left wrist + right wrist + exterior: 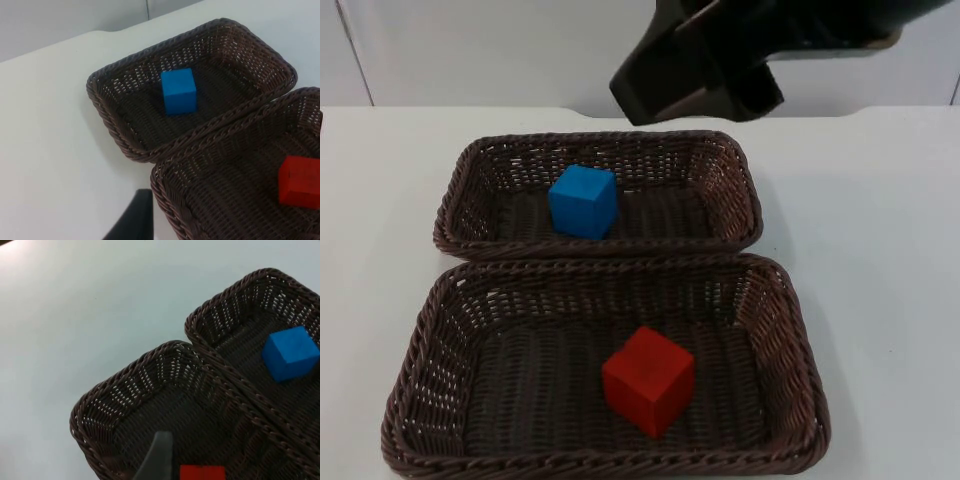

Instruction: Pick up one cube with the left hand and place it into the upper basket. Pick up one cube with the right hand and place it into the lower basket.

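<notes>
Since each cube already lies in its basket, both placing steps look done, and the moment reads as the close of the task. The blue cube (pixel 583 200) sits flat on the floor of the upper brown wicker basket (pixel 740 165), toward 9 o'clock of its middle and clear of the walls. The red cube (pixel 649 380) sits in the lower brown wicker basket (pixel 798 340), a little toward 5 o'clock of its middle, one corner turned toward the near rim. The two baskets lie on the white table top (pixel 880 250) with their long rims touching, the upper one at 12 o'clock of the lower.

The right arm (pixel 720 60) hangs high above the far rim of the upper basket, toward 1 to 2 o'clock of the blue cube. The right gripper (pixel 156 455) looks down into one end of the lower basket, with the red cube close by. It carries no cube; whether it is released or clenched cannot be told.

The left gripper (pixel 131 220) hovers over bare table just beside the lower basket's end wall, near where the two rims meet. It also carries nothing, and its state cannot be told either.

By this reading no further pick is called for. The next move would be for both arms to pull up and away without brushing the wicker rims, which could drag the light baskets.
</notes>
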